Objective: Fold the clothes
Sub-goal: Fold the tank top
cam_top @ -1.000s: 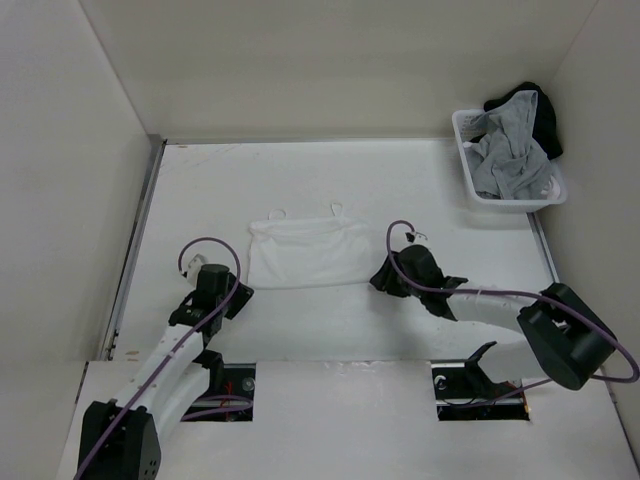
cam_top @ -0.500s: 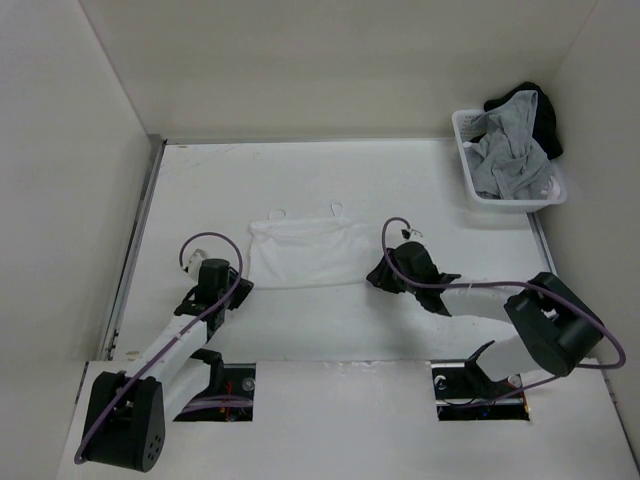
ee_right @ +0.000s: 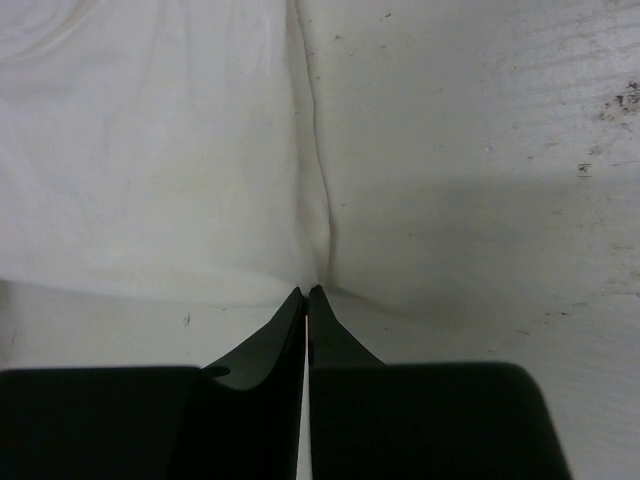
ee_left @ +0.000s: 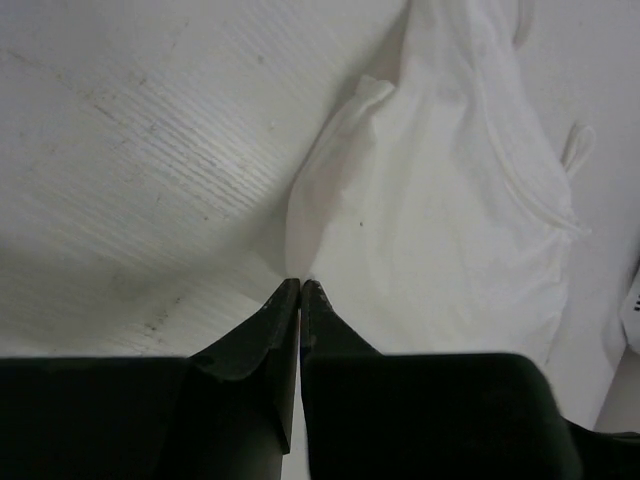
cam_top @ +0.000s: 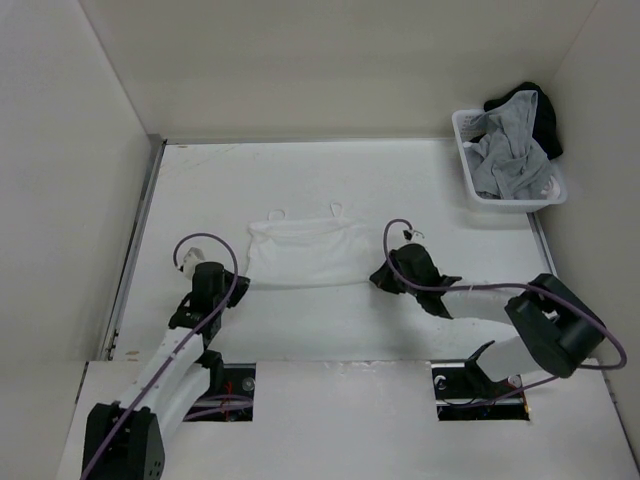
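The right gripper point(ee_right: 306, 293) has its two dark fingers pressed together, and the tips pinch the near right corner of the white garment point(ee_right: 150, 150). From this corner the garment spreads up and to the left, with a small crease rising from the tips. To the right of the garment lies the bare table point(ee_right: 480, 200) with some dark specks point(ee_right: 625, 98).

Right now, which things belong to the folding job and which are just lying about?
In the job: white camisole; left gripper and right gripper, each shut on a near corner of it.
Lying about: white basket; grey garment; black garment.
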Controlling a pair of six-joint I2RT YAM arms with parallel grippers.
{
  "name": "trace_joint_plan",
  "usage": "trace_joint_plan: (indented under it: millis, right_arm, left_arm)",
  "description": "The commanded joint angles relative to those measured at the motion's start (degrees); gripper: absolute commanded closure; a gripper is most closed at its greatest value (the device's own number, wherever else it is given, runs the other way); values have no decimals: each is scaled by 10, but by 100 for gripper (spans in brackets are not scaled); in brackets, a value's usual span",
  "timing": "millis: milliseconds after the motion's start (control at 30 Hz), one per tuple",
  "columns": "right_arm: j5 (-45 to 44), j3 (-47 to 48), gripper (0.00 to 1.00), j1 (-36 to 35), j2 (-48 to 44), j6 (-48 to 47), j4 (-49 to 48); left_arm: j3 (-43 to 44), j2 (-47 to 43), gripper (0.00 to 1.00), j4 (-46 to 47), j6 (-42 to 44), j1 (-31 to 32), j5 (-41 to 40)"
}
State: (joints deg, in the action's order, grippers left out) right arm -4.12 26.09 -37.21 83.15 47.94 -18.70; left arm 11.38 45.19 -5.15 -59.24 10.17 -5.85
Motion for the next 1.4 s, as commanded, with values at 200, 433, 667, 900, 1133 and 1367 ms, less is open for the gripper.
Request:
trace_joint_plan:
  millis: [200,433,667,900,1133,1367]
  right_arm:
    - [-96,-5,97,-97,-329,-10,204]
    - [-202,150,96,-228,-522,15,508]
    - [-202,189,96,-245,-456,-10,490]
    - [15,121,96,-4,-262,-65,249]
    - [68,229,95,111,-12,-102,162]
    - [91,296,95,149,63,-106,152]
  left_arm:
    - [132,-197,100,-172,47,59,-36]
    - [340,-241,100,-312,112,75,-66]
    - [314,-216,100,-310,88,84,-47]
    - [210,-8,100,-77,84,52,-18]
    - [300,305,100,119,72,-7,19]
    - [325,356,100,151,57,-6,19]
